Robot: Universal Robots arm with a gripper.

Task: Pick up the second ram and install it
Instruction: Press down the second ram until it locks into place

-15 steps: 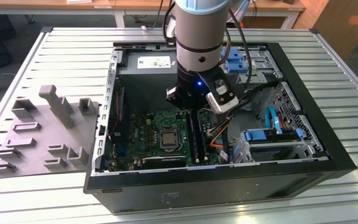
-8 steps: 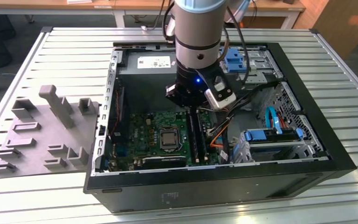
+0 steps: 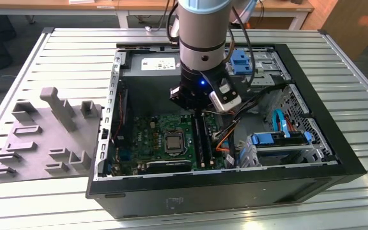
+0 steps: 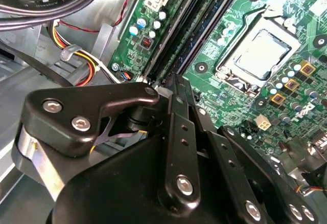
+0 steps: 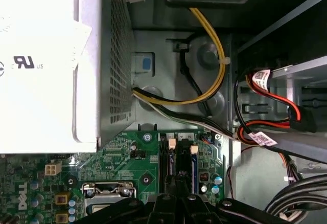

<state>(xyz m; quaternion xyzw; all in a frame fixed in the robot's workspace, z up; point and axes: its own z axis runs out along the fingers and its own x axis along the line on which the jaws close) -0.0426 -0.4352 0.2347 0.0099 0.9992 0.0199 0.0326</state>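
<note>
Slatted metal table (image 3: 56, 57) carries the open computer case (image 3: 337, 158); gripper (image 4: 173, 88) jaws, shut and empty, hover over motherboard (image 4: 286, 24) slots.

Grey foam tray (image 3: 43, 139) (moulded slots) beside the computer case (image 3: 325, 158).

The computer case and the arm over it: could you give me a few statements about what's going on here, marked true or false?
1. The case lies open on its side on a slatted table. True.
2. The gripper is over the grey tray. False: it is down inside the case, over the motherboard by the RAM slots.
3. The CPU socket is covered by a fan. False: its metal top is bare.
4. Yellow wires run beside the power supply. True.
5. The grey tray sits at the exterior view's left of the case. True.
</note>
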